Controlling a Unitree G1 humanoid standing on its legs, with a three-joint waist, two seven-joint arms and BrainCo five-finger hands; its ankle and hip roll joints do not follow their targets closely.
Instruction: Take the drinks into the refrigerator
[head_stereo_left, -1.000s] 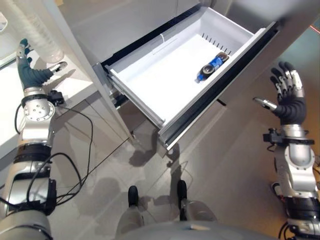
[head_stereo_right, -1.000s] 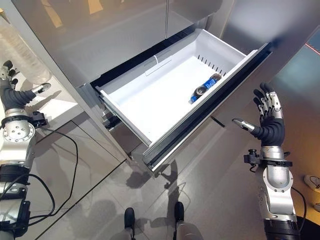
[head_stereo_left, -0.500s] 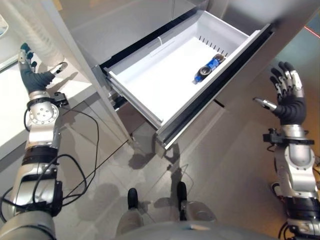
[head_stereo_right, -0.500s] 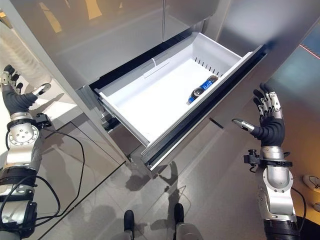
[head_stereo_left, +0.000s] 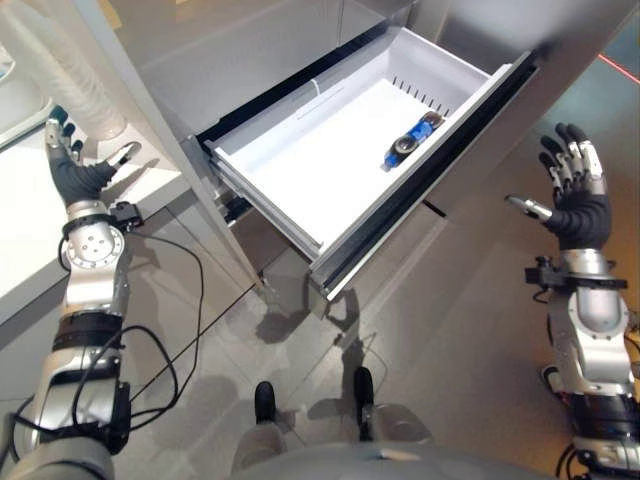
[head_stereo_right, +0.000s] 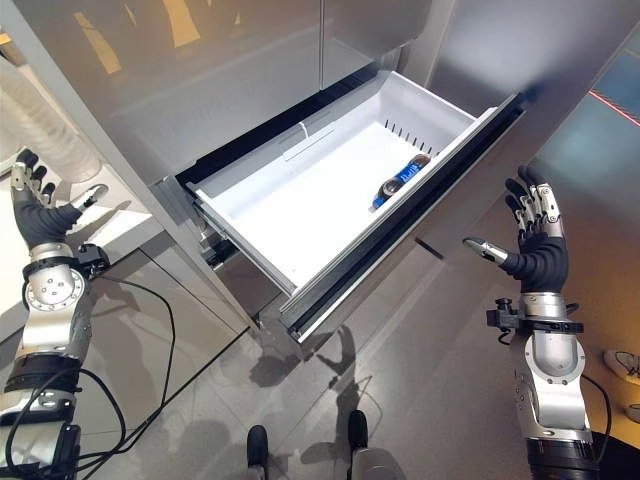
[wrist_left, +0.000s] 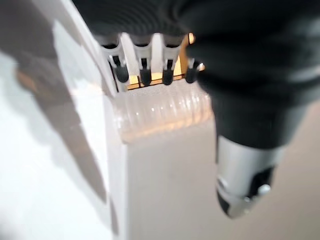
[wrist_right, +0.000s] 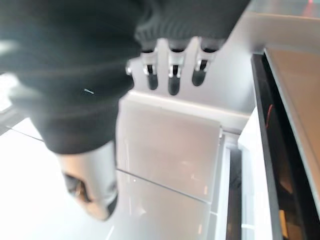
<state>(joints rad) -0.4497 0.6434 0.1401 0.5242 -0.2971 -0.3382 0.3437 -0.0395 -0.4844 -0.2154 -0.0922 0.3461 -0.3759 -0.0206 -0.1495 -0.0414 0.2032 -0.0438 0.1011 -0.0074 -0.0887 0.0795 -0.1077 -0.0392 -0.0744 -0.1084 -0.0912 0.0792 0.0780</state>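
left hand (head_stereo_left: 78, 175): fingers spread and straight, thumb out, holding nothing. It sits beside the white counter (head_stereo_left: 25, 215), near a ribbed clear stack (head_stereo_left: 70, 75).
right hand (head_stereo_right: 535, 250): fingers straight and fanned, palm empty, raised off to the right of the drawer front (head_stereo_right: 420, 215) and well apart from it.
drink: one blue-labelled bottle (head_stereo_left: 412, 137) lies on its side in the open white drawer (head_stereo_left: 300, 170), near the front right corner by the slotted wall.
step: you look to be between carries. The bottle is stowed, both hands are free, the drawer is pulled right out.
next move: my read is either fetch another drink, if any are left, or push the drawer shut. For the shut, you'd bring the right hand's flat palm onto the drawer front and press squarely, or the drawer may skew on its rails.
eye views: you get the whole layout, with drawer, bottle and both arms.
left wrist view: close on the fingertips (wrist_left: 144, 76) with the ribbed stack just past them.
right wrist view: its straight fingers (wrist_right: 172, 82) against grey cabinet panels (wrist_right: 170, 145).
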